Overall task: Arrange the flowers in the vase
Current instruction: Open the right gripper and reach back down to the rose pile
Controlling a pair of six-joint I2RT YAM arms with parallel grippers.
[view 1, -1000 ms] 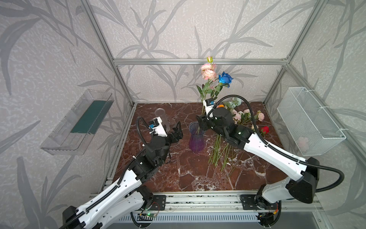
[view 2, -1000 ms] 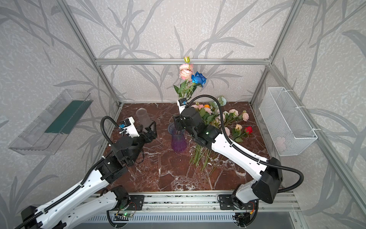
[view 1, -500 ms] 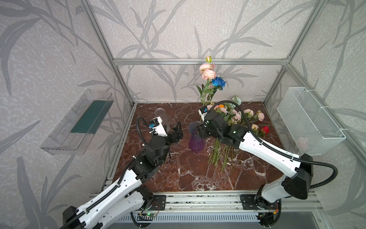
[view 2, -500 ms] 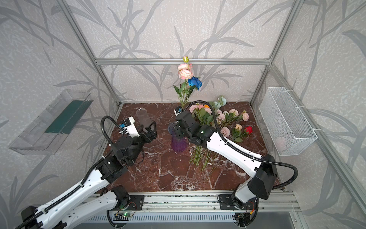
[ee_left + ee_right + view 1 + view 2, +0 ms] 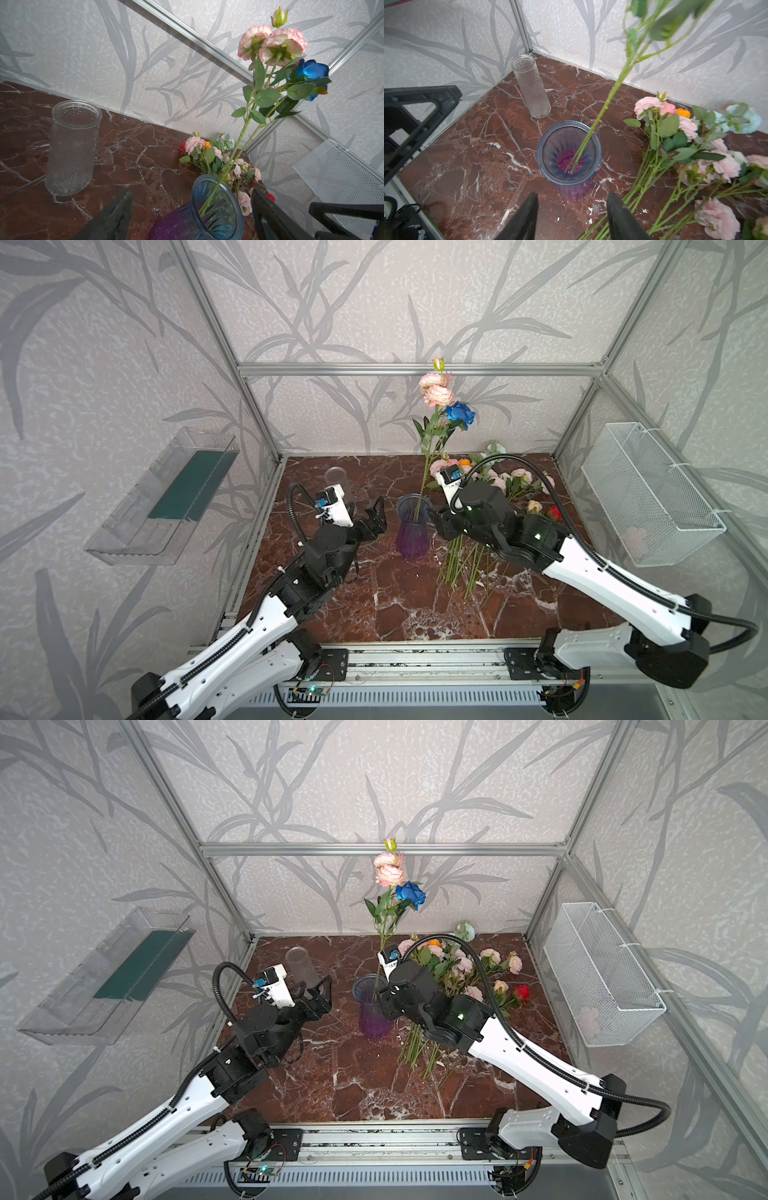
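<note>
On the left of the desk [image 5: 395, 605] a clear jar [image 5: 338, 479] stands upright and empty. Just right of it the left tool [image 5: 372, 516] hangs with its jaws wide and nothing between them, aimed at the vase as it was a second ago.

At the middle stands the vase [image 5: 411, 531], purple below and blue at the rim. Two stems are in it, a tall one with pink blooms [image 5: 436, 391] and a shorter one with a blue rose [image 5: 460, 414], both leaning against the rim.

This is where the change lies. A second ago the right tool [image 5: 573, 199] was up at the stems above the rim. Now it has drawn back to just beside the vase, jaws partly apart and empty, and the stems stand by themselves. I judge this placement done: the pair holds without support.

Further right the rest of the flowers [image 5: 511, 485] lie heaped on the desk, heads toward the back wall and cut ends toward the front. Most of the task is left, and the next pick probably comes from that heap, close to the right tool.
</note>
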